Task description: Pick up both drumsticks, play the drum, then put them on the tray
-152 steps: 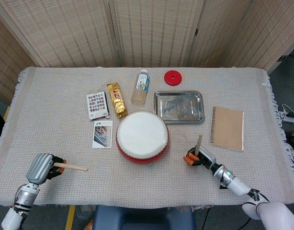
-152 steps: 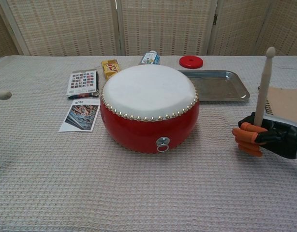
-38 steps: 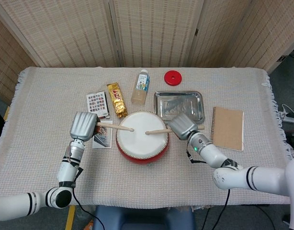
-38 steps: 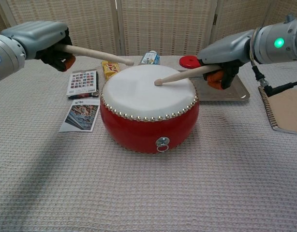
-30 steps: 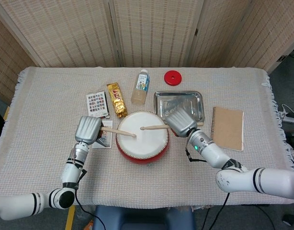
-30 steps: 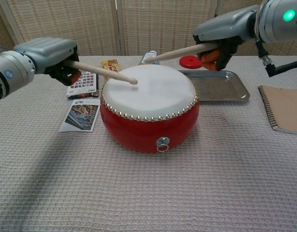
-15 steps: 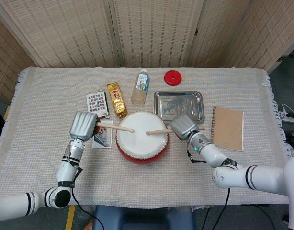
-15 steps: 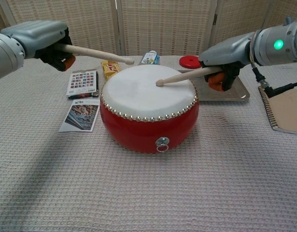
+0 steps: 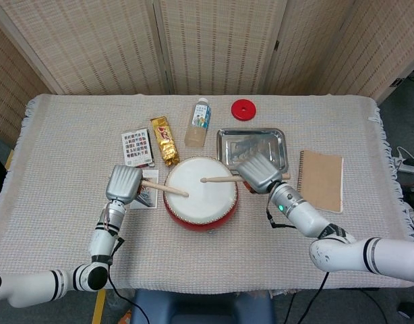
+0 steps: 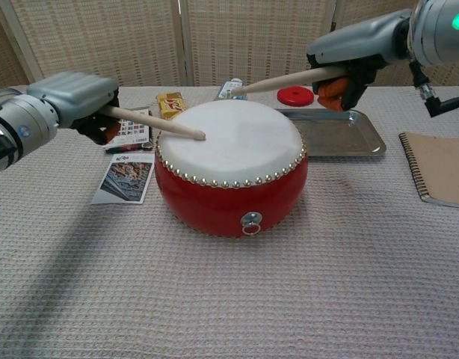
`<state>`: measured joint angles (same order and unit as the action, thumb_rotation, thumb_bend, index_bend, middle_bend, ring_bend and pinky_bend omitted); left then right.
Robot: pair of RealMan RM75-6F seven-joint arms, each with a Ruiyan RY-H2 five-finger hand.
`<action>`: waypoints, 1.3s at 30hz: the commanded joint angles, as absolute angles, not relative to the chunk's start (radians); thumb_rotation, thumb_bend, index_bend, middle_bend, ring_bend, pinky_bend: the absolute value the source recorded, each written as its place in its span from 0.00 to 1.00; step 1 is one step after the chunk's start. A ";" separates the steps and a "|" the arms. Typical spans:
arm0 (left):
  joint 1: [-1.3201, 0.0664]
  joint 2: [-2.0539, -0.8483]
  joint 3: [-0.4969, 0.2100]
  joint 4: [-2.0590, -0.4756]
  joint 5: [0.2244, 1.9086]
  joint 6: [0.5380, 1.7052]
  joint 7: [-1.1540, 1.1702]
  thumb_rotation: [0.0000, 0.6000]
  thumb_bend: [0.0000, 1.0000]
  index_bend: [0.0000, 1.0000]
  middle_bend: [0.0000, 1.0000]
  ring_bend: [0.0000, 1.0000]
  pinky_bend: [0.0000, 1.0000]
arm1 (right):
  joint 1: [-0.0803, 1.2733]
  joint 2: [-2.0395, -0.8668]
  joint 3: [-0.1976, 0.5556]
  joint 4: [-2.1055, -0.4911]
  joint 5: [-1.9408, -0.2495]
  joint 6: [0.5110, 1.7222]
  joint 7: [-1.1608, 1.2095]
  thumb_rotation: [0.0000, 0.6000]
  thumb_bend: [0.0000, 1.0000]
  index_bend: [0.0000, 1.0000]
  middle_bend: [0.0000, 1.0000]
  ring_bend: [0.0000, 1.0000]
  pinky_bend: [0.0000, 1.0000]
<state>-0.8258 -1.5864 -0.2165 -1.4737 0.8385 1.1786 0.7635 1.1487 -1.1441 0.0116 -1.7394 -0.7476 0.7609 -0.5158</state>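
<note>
A red drum (image 9: 200,192) (image 10: 229,179) with a white skin stands mid-table. My left hand (image 9: 123,183) (image 10: 84,93) grips a wooden drumstick (image 9: 165,189) (image 10: 155,123) whose tip rests on the skin's left part. My right hand (image 9: 257,172) (image 10: 349,48) holds the other drumstick (image 9: 220,179) (image 10: 278,80) raised above the skin, tip pointing left. The steel tray (image 9: 252,150) (image 10: 334,133) lies behind the drum to the right, with nothing on it.
Behind the drum are a bottle (image 9: 199,121), a gold snack pack (image 9: 164,140), a red lid (image 9: 243,109) and a card pack (image 9: 137,147). A photo card (image 10: 126,178) lies left of the drum, a brown notebook (image 9: 321,180) at right.
My left hand has swung its stick down onto the drum skin. My right hand has lifted its stick up off the skin.
</note>
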 commanded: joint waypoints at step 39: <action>-0.840 -1.609 -0.224 -1.487 0.817 1.153 0.746 1.00 0.58 1.00 1.00 1.00 1.00 | 1.114 -1.136 0.037 -1.758 -0.800 0.793 -0.466 1.00 0.62 1.00 1.00 0.97 1.00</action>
